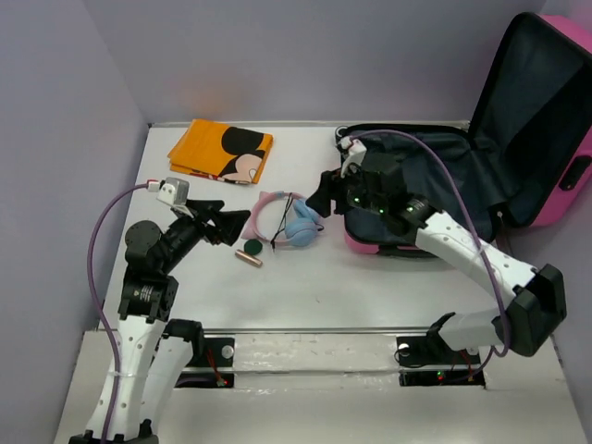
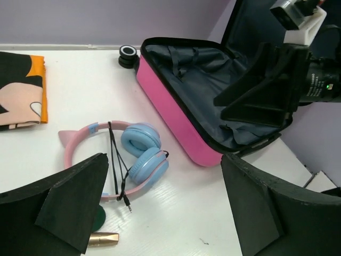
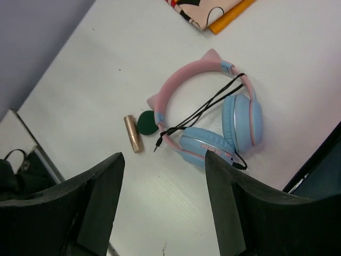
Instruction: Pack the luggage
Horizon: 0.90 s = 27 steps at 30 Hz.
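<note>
Headphones [image 1: 289,222], pink band, glossy blue oval cups, lie nine o'clock of hard-shell luggage [image 1: 532,120]; left gripper [image 1: 227,222] and right gripper [image 1: 320,202] spread, empty.

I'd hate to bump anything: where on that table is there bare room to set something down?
Bare table runs between the headphones and the near edge, and at the back between the orange Mickey cloth and the luggage. Crowded: the middle, headphones, gold tube and green disc lie between left tool and right tool.

Bare table [image 1: 324,287] is lying free on the near side of the headphones [image 1: 301,227], while the suitcase [image 2: 176,120] wall is blocking their right.
</note>
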Each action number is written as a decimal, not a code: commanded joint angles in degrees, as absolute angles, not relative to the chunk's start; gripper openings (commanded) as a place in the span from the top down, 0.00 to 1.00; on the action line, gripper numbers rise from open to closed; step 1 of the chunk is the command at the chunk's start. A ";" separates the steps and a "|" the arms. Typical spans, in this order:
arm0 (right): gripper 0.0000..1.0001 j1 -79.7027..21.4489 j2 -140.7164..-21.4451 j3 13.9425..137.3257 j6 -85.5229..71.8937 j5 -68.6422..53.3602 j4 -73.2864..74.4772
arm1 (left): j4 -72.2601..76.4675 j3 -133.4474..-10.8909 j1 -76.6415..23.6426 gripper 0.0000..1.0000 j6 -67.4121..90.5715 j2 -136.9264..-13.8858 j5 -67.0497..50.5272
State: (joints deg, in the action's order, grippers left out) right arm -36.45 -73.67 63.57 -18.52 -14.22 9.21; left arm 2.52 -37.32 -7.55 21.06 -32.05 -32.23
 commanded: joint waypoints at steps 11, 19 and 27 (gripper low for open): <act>0.32 -47.37 -102.27 88.23 -11.69 10.09 17.31 | -6.87 -50.02 -11.42 0.01 16.26 -23.48 1.47; 0.31 -49.13 -118.64 104.41 -13.97 17.05 24.61 | -6.95 -44.38 -13.62 0.01 16.35 -22.85 2.47; 0.33 -53.44 -130.15 114.95 -14.76 14.33 26.89 | -6.33 -43.68 -14.41 0.01 16.79 -22.15 0.97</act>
State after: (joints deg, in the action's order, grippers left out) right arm -50.39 -127.59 108.77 -14.04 14.37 25.45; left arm -9.26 -43.70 -13.65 17.34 -22.63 0.78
